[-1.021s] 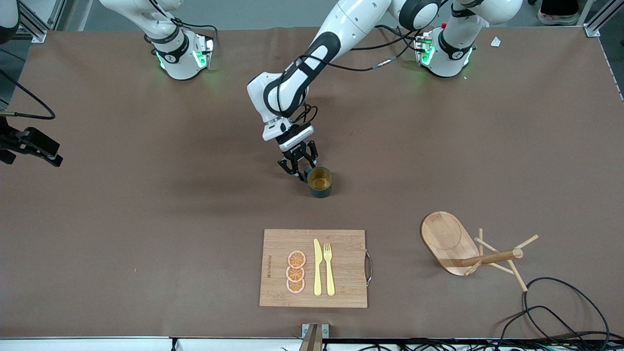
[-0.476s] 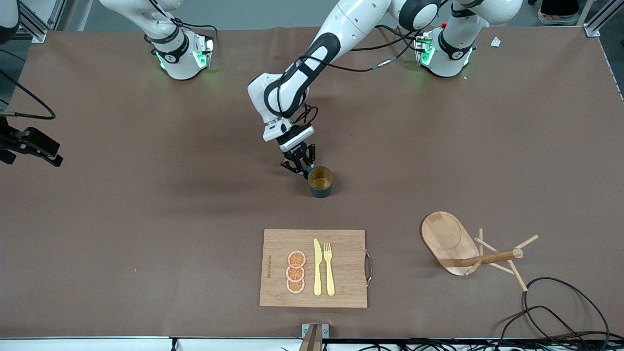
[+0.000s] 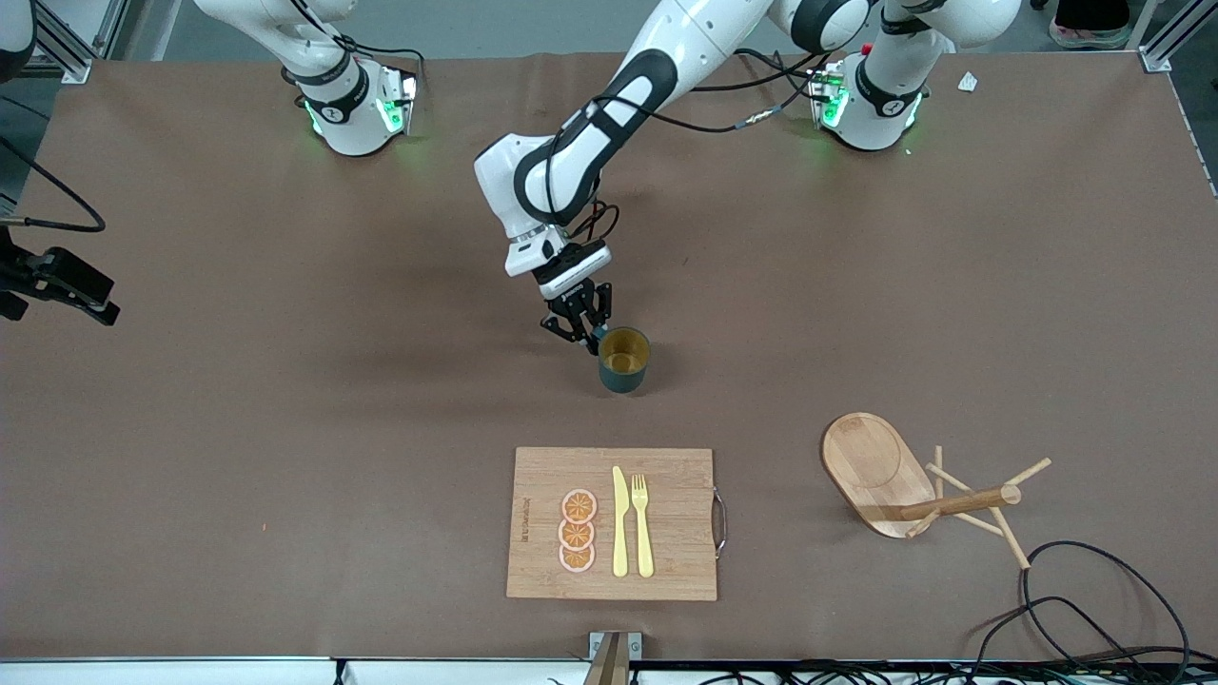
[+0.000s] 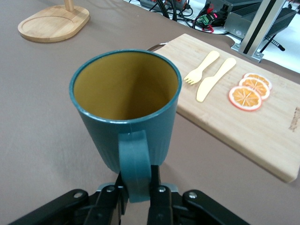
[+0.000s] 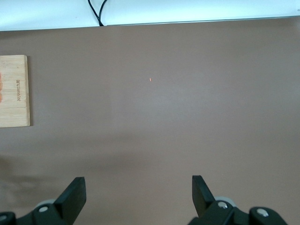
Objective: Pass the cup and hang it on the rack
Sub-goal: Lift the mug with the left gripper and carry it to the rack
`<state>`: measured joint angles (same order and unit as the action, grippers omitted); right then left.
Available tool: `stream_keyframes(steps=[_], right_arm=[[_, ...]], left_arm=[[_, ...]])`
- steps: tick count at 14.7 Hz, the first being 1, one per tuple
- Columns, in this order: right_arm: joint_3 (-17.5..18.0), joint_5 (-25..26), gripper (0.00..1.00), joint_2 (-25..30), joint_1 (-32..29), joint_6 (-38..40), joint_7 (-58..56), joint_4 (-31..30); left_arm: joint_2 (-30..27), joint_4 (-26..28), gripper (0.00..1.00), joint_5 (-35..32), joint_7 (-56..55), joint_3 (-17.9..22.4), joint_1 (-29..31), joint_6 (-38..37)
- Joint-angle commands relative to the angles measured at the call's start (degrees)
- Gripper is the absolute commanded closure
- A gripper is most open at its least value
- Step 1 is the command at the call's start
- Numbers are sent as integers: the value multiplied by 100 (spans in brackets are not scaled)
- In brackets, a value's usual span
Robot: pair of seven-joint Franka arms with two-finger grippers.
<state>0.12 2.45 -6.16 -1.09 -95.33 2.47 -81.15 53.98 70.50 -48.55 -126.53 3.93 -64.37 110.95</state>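
Note:
The dark teal cup (image 3: pixel 624 360) with its mustard-yellow inside is held upright just above the middle of the table. My left gripper (image 3: pixel 582 331) reaches down beside it and is shut on its small handle. In the left wrist view the fingers (image 4: pixel 161 194) clamp the handle of the cup (image 4: pixel 126 108) from both sides. The wooden rack (image 3: pixel 885 476) stands nearer the front camera, toward the left arm's end; its base also shows in the left wrist view (image 4: pixel 54 23). My right gripper (image 3: pixel 59 282) waits open and empty over the right arm's end of the table, and it shows in its wrist view (image 5: pixel 138 192).
A wooden cutting board (image 3: pixel 676 514) with a yellow knife, a fork and orange slices lies nearer the front camera than the cup. It also shows in the left wrist view (image 4: pixel 262 126). Black cables (image 3: pixel 1094 609) lie at the table's front edge by the rack.
My left gripper's fingers closed on the cup's handle, and the gripper and cup shifted slightly toward the right arm's end. The right arm has not moved.

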Motion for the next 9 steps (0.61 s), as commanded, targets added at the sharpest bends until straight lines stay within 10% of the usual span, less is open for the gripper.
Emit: stream_keyframes(steps=[1, 9], right_arm=[[85, -25, 0, 107, -128, -3, -45, -50], [85, -34, 0, 107, -129, -3, -36, -50]], left_arm=[[-606, 86, 99, 625, 662, -24, 249, -56], [-2250, 78, 100, 3181, 2578, -33, 1592, -48]])
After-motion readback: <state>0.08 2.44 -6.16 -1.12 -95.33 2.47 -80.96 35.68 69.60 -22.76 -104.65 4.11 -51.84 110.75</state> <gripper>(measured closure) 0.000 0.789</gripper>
